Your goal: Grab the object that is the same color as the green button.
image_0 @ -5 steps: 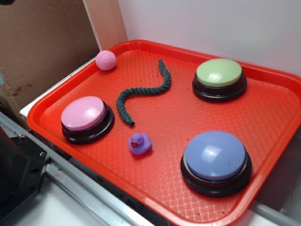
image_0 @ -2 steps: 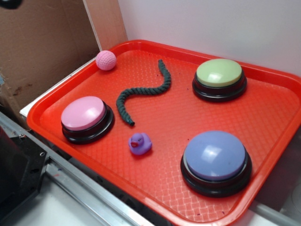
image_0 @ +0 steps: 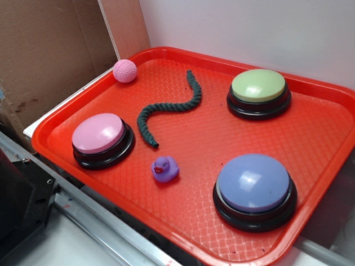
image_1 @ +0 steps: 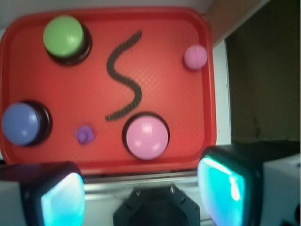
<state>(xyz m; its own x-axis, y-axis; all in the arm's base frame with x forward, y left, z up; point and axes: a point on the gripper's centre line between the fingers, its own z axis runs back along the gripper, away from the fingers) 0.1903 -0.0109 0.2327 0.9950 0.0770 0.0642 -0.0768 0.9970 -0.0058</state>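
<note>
Rope, long, thin, dark green and twisted (image_0: 169, 108), lies flat in an S-curve on the textured floor of the red plastic tray (image_0: 183, 210), roughly in the middle of the tray's left half in the exterior view; one end points toward the far rim and the other ends near the large pink dome button on a black base (image_0: 101, 138), without touching it. The pale yellow-green dome button on a black circular base (image_0: 258, 92) sits toward the far right corner, well apart from the rope. A small purple rubber duck (image_0: 165, 169) stands just in front of the rope's near end, between the pink button and the larger blue-purple dome button on a black base (image_0: 254, 189). A pink dimpled ball (image_0: 125, 71) rests in the far left corner against the tray's rim. Brown cardboard (image_0: 50, 50) stands behind the tray on the left. In the wrist view the gripper (image_1: 141, 193) hangs high above the tray's near edge, looking down on all of the objects; its two dark fingers with glowing cyan pads (image_1: 61, 200) frame the bottom of the picture, the jaws spread wide apart and holding nothing, well clear of the rope.
</note>
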